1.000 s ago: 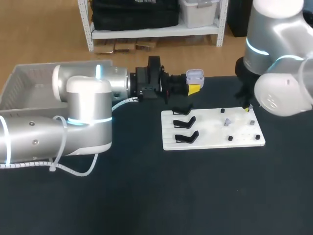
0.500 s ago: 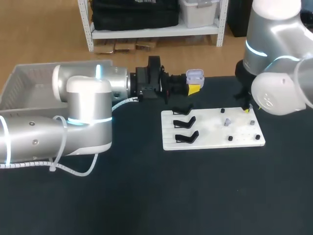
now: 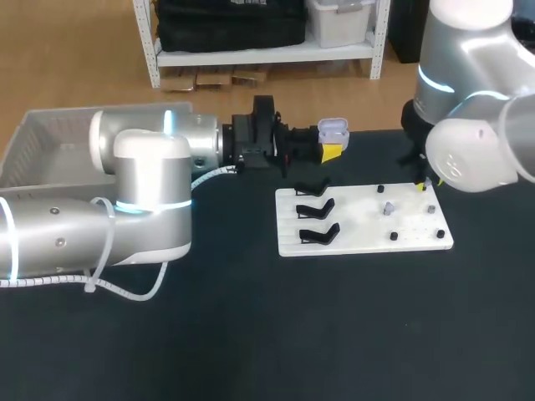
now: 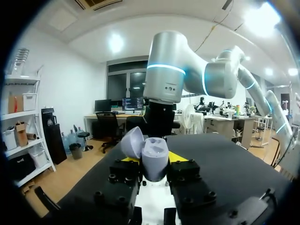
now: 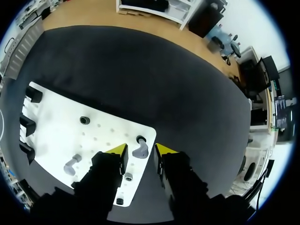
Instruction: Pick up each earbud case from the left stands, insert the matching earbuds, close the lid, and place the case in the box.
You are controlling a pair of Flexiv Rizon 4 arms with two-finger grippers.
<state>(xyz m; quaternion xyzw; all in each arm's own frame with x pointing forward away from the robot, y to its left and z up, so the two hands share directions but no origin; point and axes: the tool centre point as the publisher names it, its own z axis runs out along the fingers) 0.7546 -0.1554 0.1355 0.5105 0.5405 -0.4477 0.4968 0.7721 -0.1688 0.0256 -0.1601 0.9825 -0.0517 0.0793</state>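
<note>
Head view: at the upper left of the frame is the pale box, beside the black table. The left arm comes in from the left. Its left gripper sits above the middle of the frame, just past the upper left corner of the white board. It is clamped on the earbud case, whose lid is up. On the board's left part are three black stands. On its right part are small pegs and one grey earbud. The right gripper hangs over the board's upper right corner.

In the left wrist view the case sits between both yellow tips, touched from two sides, with the lid tilted back.

In the right wrist view the right gripper's fingers are apart. A second earbud stands between them on the board, and neither tip clearly touches it.
</note>
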